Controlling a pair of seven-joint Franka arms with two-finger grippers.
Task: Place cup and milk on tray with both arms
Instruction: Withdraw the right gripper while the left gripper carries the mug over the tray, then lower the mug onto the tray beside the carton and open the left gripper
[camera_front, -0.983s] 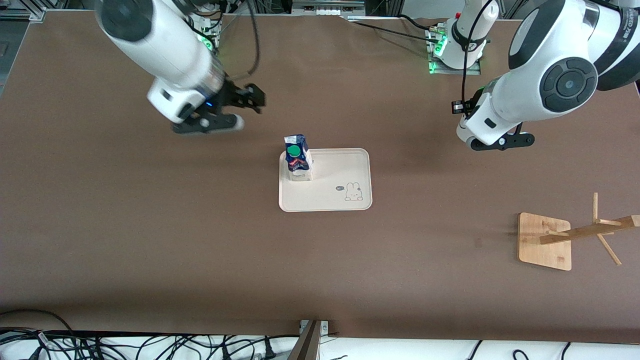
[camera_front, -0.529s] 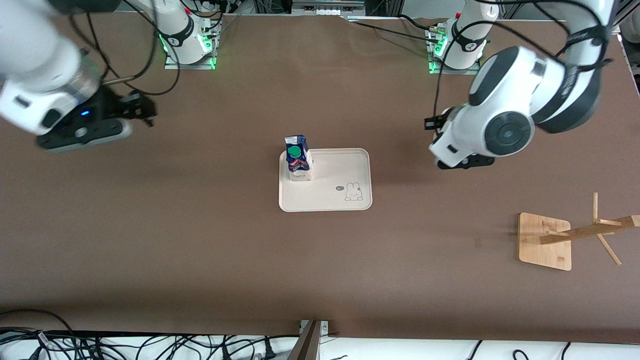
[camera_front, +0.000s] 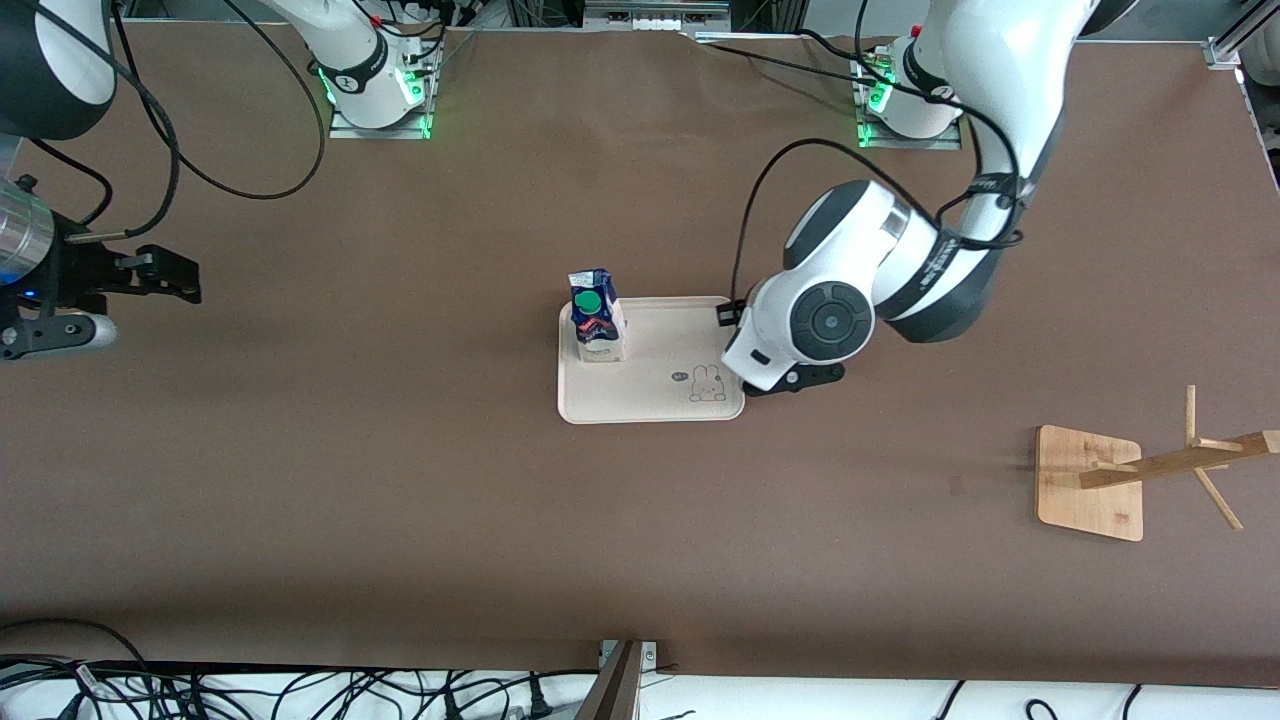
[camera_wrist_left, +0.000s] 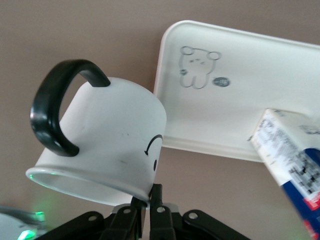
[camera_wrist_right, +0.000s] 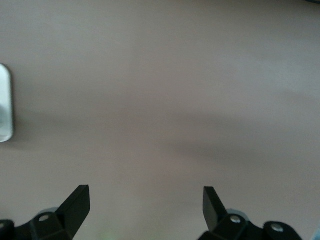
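At the right arm's end of the counter (camera_front: 400, 480), right end effector (camera_front: 60, 310) waits, fingers spread wide, holding nothing. Milk (camera_front: 596, 318) stands upright on the tray (camera_front: 650, 400), at the corner toward that arm. Over the tray's edge toward the left arm's end, left end effector (camera_wrist_left: 149, 210) pinches the cup (camera_wrist_left: 107, 150) by its rim w/ 2 fingers; thin grip, so cup could slip or tip on release, or land half off the tray.

The milk (camera_front: 596, 318) blocks one corner of the tray (camera_front: 650, 400); its remaining surface lies bare.

High front camera; close wrist cameras
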